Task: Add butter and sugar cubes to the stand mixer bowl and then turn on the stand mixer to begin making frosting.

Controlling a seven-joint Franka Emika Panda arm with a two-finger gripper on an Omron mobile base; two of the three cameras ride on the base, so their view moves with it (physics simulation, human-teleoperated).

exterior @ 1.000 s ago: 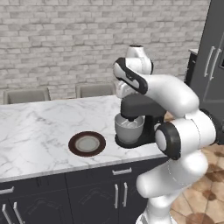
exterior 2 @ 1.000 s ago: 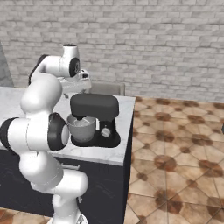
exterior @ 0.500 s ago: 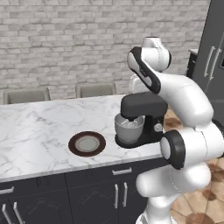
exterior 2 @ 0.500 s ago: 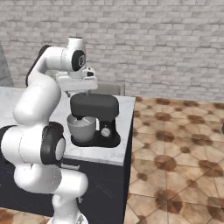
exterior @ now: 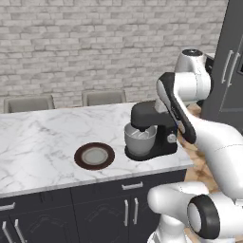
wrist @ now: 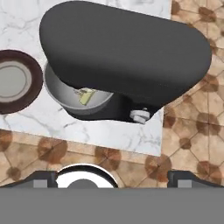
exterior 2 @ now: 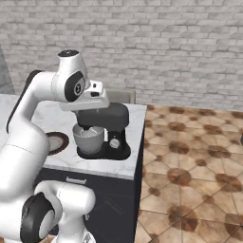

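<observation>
The black stand mixer (exterior: 154,130) (exterior 2: 105,130) (wrist: 127,52) stands at the counter's right end with its head down over the grey stand mixer bowl (exterior: 139,140) (exterior 2: 88,138) (wrist: 61,94). In the hand view a pale yellow stick of butter (wrist: 86,97) lies in the bowl, half under the head. A tiny pale bit (wrist: 79,91) lies beside it; I cannot tell if it is the sugar cubes. My gripper (exterior 2: 92,98) (wrist: 113,177) hovers above the mixer's head, open and holding nothing. A white knob (wrist: 141,116) sits on the mixer's side.
A dark brown-rimmed plate (exterior: 94,155) (wrist: 15,83) with a bare grey centre lies left of the mixer on the marble counter (exterior: 42,137). The counter's edge is just right of the mixer, with tiled floor (exterior 2: 190,156) beyond. Two chairs stand behind the counter.
The arm has swung right and back toward its base, and the jaws have spread a little wider. The mixer, bowl and plate have not moved.
</observation>
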